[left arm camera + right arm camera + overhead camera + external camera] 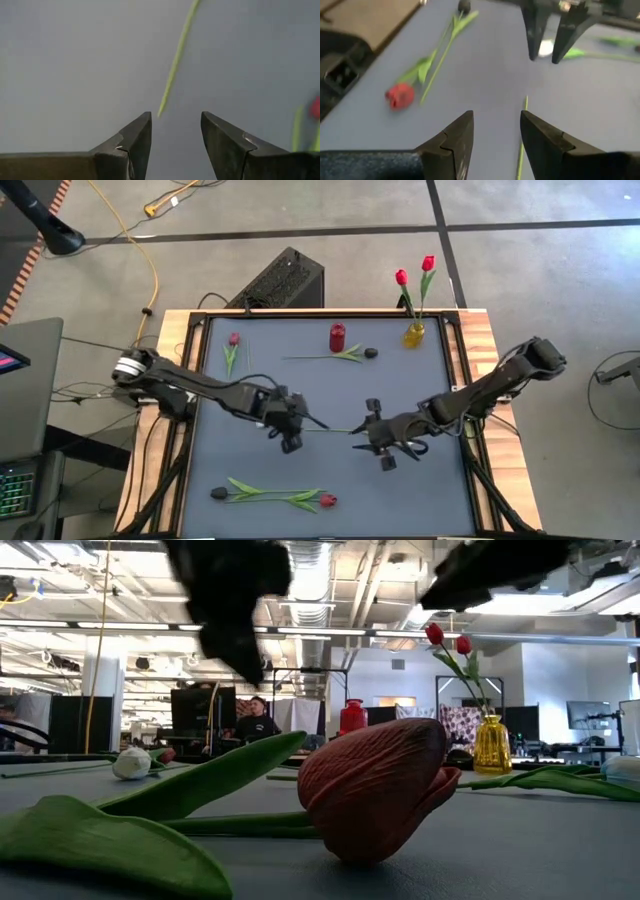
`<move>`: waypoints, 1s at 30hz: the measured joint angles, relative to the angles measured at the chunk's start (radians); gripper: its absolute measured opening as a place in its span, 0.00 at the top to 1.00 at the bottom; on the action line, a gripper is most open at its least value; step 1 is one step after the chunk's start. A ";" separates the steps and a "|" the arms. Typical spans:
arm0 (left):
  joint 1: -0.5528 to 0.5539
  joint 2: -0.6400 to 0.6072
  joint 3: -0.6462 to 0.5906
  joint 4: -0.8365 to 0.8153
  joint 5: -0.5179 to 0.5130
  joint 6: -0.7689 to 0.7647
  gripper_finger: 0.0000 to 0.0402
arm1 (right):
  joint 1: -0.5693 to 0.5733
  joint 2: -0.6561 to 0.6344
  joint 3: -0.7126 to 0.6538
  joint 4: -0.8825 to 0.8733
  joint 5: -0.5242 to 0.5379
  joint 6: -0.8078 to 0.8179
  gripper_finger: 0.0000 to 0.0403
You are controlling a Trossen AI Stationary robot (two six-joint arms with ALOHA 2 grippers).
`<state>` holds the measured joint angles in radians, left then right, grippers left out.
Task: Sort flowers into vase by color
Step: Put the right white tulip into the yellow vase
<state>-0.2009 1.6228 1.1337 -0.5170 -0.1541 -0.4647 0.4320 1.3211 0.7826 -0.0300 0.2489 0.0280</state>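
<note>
A thin green stem lies in mid-table between my two grippers; its head is hidden. My left gripper is open, and the stem's bare end sits just beyond its fingertips. My right gripper is open too, and the stem runs through the gap between its fingers, close to one of them. Whether the stem rests on the mat there, I cannot tell. Two red tulips stand in a yellow vase. A red vase stands beside it.
A maroon tulip lies far left and a dark-headed one next to the red vase. A red tulip and a dark one lie along the near edge. A white head shows at the left in the low view.
</note>
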 joint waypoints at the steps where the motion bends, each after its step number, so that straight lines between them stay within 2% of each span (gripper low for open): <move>1: 0.003 0.022 0.016 0.034 0.007 0.039 0.60 | 0.004 -0.019 0.000 -0.045 0.000 0.001 0.54; 7: 0.028 0.190 0.127 0.162 0.009 0.201 0.60 | 0.015 -0.144 0.000 -0.338 0.021 0.096 0.54; 11: 0.048 0.297 0.201 0.263 0.010 0.285 0.60 | 0.010 -0.198 0.000 -0.428 0.023 0.154 0.54; 20: 0.091 0.497 0.325 0.280 0.069 0.357 0.60 | 0.010 -0.237 0.000 -0.491 0.098 0.132 0.54; 27: 0.085 0.524 0.305 0.264 0.094 0.359 0.60 | 0.008 -0.238 0.000 -0.494 0.140 0.121 0.54; 30: 0.073 0.523 0.279 0.275 0.058 0.358 0.61 | 0.008 -0.238 0.000 -0.493 0.157 0.121 0.54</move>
<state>-0.1278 2.1456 1.4125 -0.2424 -0.0957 -0.1069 0.4404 1.0836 0.7822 -0.5233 0.4056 0.1493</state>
